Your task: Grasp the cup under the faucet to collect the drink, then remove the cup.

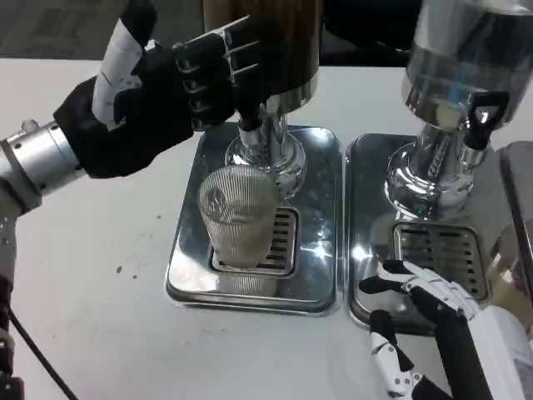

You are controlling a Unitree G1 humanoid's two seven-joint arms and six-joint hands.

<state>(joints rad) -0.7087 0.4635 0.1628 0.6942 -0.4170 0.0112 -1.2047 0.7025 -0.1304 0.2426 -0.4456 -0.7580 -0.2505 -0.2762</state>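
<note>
The left hand [158,92] is raised above the table [83,283] at the upper left, its fingers [218,62] reaching toward the black tap [248,107] of the left drink dispenser [262,50]; whether they press on it or merely touch it cannot be told, and the hand holds nothing that can be seen. Just below, a ribbed clear cup [237,217] stands upright on the slotted grate [279,246] of the left metal drip tray [254,221], directly under the tap and in front of the dispenser's shiny round base [266,158]. What is inside the cup cannot be made out through its ribbed wall. Beside it to the right sits a second metal tray [366,192] with its own grate [439,250], bearing the second dispenser [462,75], whose clear tank and black tap [483,112] stand above a chrome foot. At the lower right the right hand [425,321] hovers above the near edge of that second tray, fingers spread and empty, well apart from the cup.
</note>
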